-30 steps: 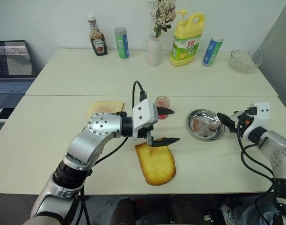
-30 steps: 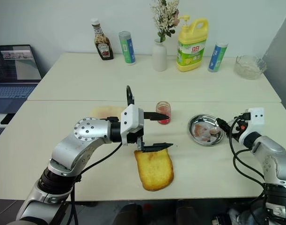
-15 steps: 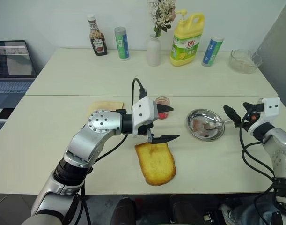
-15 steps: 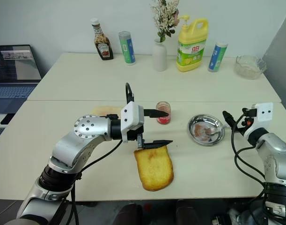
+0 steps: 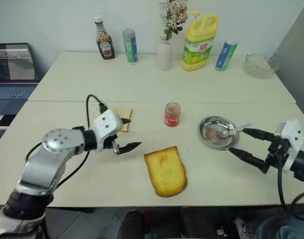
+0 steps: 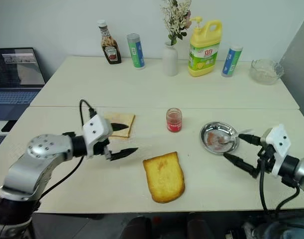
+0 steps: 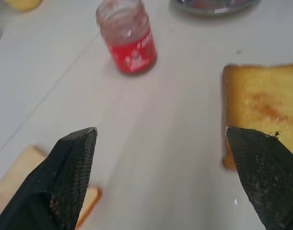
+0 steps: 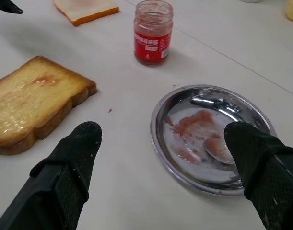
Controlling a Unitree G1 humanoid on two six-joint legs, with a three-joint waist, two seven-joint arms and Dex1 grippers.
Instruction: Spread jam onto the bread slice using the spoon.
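Spoon (image 5: 225, 132): I see its bowl lying in the round steel dish (image 5: 219, 132) among red smears, with the handle running out over the dish rim toward my right side.
Right gripper (image 5: 247, 145): jaws spread wide, nothing in them; it hangs just beside the dish on the spoon-handle side, fingers pointing toward the dish.
Left gripper (image 5: 128, 134): also wide open and empty, over bare table beside the paler slice (image 6: 121, 123), well apart from the dish.
Nearer arm: the right one, clearly; I judge the spoon pick-up belongs to it.
Spoon axis against tool: the handle points roughly at the right gripper, so I would turn the wrist to close across the handle, not along it.
Bread slice (image 5: 165, 171): flat on the table between the two grippers, rounded end toward me, a faint reddish streak near its far end.
Jam (image 5: 172, 114): in the steel dish; the small glass jar, lid off, is standing beyond the bread and beside the dish.
Risk: the slim handle lies low on the rim; I expect it may slip.
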